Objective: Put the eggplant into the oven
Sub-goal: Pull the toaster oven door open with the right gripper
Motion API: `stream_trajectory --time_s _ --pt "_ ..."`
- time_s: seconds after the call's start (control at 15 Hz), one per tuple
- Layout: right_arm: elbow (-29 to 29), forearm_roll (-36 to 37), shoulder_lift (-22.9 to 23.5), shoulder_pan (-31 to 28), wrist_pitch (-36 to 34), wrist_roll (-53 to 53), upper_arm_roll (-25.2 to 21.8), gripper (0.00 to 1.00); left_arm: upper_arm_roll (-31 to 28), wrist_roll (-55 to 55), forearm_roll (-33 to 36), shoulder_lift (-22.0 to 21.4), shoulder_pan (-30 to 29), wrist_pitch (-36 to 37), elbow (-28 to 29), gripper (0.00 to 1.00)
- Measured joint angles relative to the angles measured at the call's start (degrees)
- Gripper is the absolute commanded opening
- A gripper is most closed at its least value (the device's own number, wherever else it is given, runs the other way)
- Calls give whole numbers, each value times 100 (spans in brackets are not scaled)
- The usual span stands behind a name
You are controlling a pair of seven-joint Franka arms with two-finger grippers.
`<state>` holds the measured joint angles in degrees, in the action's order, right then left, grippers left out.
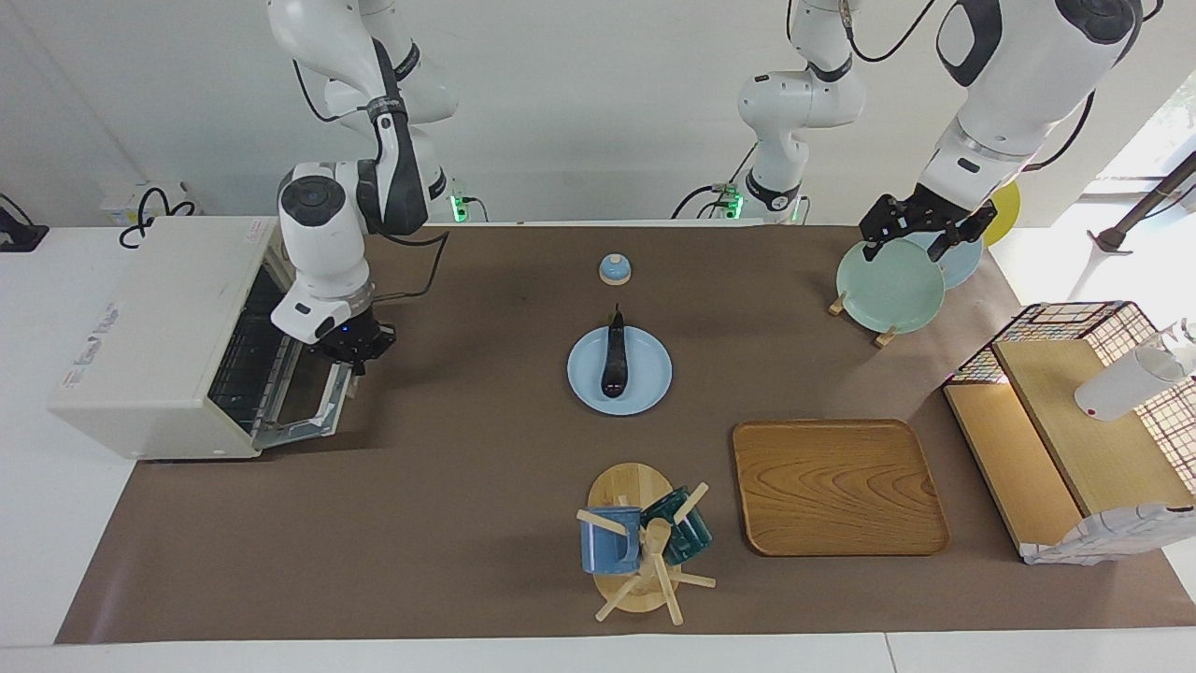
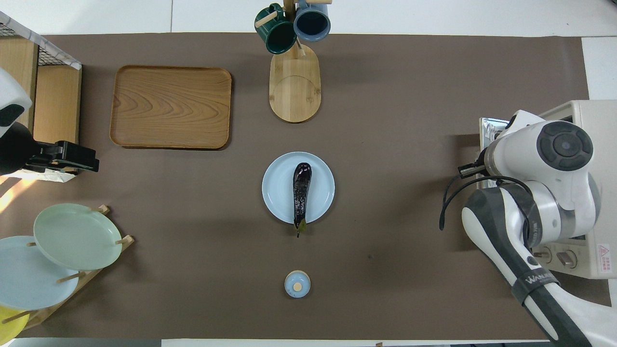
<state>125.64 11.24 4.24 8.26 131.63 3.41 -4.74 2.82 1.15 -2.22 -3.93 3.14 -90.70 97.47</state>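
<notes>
Oven [image 1: 154,336] at middle left of the facing view gapes, door down, our right gripper [image 1: 353,344] clamped on its handle edge. Eggplant [image 1: 614,360] waits on the centre plate [image 1: 645,385]; our left gripper [image 1: 920,222] idles wide open, empty, upper right.

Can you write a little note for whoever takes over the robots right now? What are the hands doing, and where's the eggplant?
Right hand: shut on the metal bar handle of the boxy cream-white toaster oven; the glass door is pulled down and open, wire rack showing.
Left hand: open, empty, waiting over the table between the wooden plate rack and the shelf box.
Slender dark purple eggplant: lying untouched on the round light blue plate mid-table.
Done: oven door opened.
Left: let go of the handle, pick up the eggplant, lay it on the rack inside the oven.
</notes>
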Motion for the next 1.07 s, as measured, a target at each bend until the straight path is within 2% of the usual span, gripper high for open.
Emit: stream_trajectory --time_s 0.33,0.67,0.93,1.0,1.07 --pt "34 -91 139 5 135 -37 -2 0 7 0 2 0 -12 -8 -22 100" --pt "344 -195 286 -31 742 -61 -8 0 17 -7 2 -1 -45 -16 -76 100" --pt "362 -478 427 -46 765 -71 -34 0 16 -7 2 -2 -51 -16 -105 100" --pt "364 -636 424 -46 709 -71 -45 22 13 -7 3 -2 -54 -16 -105 100" --pt "362 -845 420 -27 692 -71 -29 35 8 -7 3 -2 -57 -15 -105 100"
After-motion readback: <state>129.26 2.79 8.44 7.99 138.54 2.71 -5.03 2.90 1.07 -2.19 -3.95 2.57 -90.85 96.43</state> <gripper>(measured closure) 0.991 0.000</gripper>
